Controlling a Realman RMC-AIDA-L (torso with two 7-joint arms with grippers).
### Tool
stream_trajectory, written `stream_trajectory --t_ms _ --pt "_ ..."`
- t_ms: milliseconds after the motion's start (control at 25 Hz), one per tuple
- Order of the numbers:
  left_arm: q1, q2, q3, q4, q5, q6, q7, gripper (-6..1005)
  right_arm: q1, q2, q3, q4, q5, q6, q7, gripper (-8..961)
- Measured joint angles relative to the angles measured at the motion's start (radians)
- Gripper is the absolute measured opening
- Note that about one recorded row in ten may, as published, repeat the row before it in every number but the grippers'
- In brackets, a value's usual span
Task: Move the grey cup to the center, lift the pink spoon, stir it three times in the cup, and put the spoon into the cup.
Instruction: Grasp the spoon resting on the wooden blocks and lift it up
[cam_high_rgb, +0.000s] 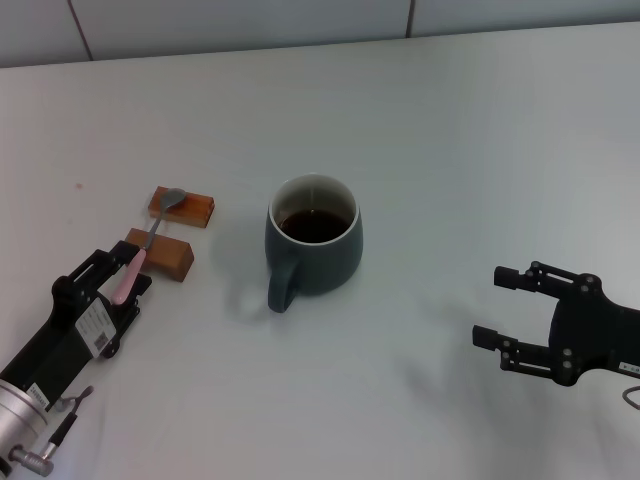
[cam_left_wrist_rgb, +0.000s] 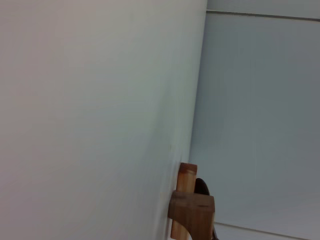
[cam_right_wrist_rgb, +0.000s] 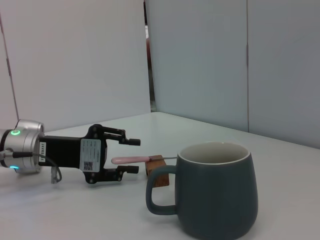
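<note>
pink spoon (cam_high_rgb: 145, 243) lies diagonally, bowl pointing away.

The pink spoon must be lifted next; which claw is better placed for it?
The left claw: its open fingers sit on either side of the pink spoon handle on the wooden blocks. The right claw is open, far to the right of the grey cup.

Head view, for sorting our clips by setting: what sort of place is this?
Probably a lab test bench, not a kitchen: a bare white table ringed by plain panel walls, with only a grey cup and a pink spoon propped on wooden blocks.
</note>
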Motion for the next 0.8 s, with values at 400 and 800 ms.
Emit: stream_trajectory --t_ms 400,800 --pt "-0.006 0.0 -0.001 -0.008 -0.007 -0.006 0.001 423 0.006 0.0 0.0 0.0 0.0 0.0 0.0 763" --pt "-0.007 0.0 -0.002 -0.009 -0.002 -0.024 0.002 388 0.006 0.0 0.0 0.0 0.0 0.0 0.0 763"
